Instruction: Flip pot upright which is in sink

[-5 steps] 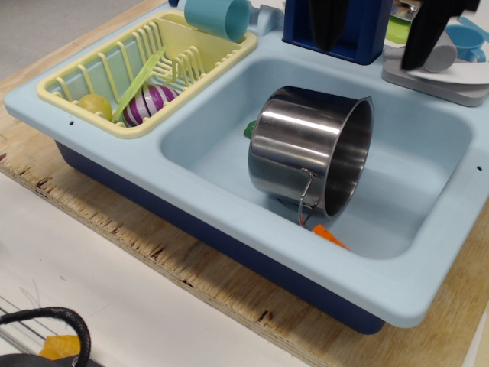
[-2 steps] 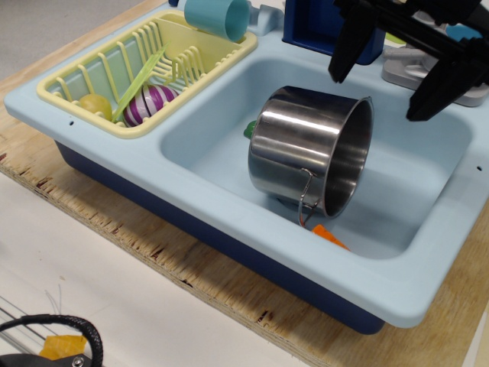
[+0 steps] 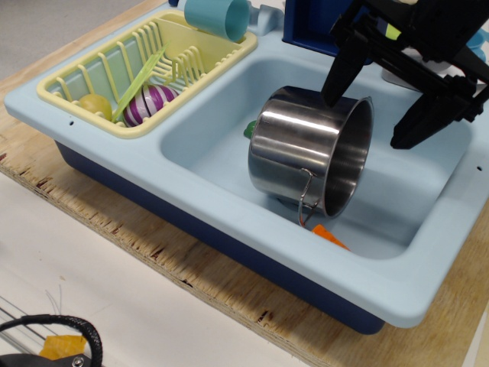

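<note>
The shiny steel pot (image 3: 306, 157) lies on its side in the basin of the light blue sink (image 3: 229, 229), its mouth facing right and a wire loop handle hanging at its lower front. My black gripper (image 3: 367, 122) is open and hangs just above the pot's rim. Its left finger (image 3: 340, 73) is over the pot's top edge and its right finger (image 3: 432, 115) is to the right of the mouth. Nothing is held.
A yellow dish rack (image 3: 145, 69) at the left holds a striped purple egg (image 3: 149, 103), a yellow ball and a green utensil. A teal cup (image 3: 218, 17) lies on its side at its back edge. An orange piece (image 3: 330, 237) and a green piece (image 3: 249, 130) lie by the pot.
My gripper has come down and forward from the back of the sink, fingers spread, to just over the pot's rim. The pot has not moved.
</note>
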